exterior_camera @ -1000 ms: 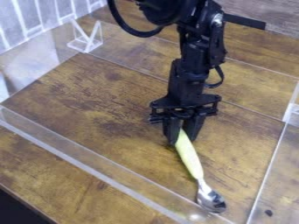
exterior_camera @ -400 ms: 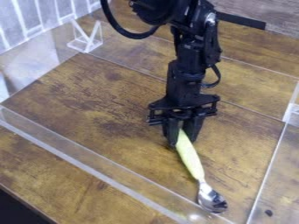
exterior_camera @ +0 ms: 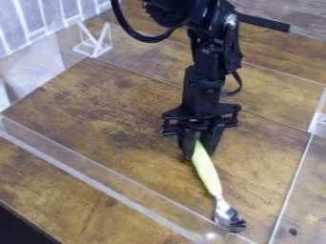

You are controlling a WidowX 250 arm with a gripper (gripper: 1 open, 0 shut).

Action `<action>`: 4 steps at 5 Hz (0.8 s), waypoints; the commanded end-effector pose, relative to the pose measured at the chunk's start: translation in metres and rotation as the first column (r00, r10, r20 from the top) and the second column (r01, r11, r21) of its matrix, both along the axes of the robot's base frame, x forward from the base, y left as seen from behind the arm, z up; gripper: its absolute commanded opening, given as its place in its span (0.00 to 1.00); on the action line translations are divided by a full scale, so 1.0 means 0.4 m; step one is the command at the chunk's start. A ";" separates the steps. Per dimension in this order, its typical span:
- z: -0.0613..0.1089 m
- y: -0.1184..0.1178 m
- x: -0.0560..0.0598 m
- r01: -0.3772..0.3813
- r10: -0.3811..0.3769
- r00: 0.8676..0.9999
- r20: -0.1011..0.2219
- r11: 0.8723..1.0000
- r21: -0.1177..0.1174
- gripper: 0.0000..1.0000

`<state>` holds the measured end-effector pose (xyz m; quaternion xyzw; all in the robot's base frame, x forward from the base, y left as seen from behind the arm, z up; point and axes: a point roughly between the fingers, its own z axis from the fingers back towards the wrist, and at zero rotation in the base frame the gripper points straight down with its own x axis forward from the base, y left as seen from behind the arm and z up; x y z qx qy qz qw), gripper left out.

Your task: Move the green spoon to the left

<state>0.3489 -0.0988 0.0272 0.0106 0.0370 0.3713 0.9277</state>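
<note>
The gripper (exterior_camera: 200, 143) is pointing straight down, its jaws clamping the top of the green spoon's (exterior_camera: 208, 178) handle. The spoon is lying on the wooden worktop (exterior_camera: 102, 110), bowl reaching toward the front right corner.

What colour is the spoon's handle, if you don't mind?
Yellow-green; the spoon shows in the camera view, its only one.

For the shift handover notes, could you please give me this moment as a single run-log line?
phase: grasping | gripper: pointing down, fingers closed around handle end of green spoon | spoon: lying on wooden table, bowl toward camera | move left: not done
</note>
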 end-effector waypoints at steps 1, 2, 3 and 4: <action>0.038 -0.085 -0.021 0.089 -0.088 0.996 0.035 0.995 -0.034 0.00; 0.040 -0.099 -0.036 0.104 -0.103 0.994 0.031 0.994 -0.043 0.00; 0.043 -0.115 -0.037 0.109 -0.108 0.994 0.029 0.993 -0.045 0.00; 0.042 -0.129 -0.036 0.115 -0.114 0.993 0.031 0.992 -0.047 0.00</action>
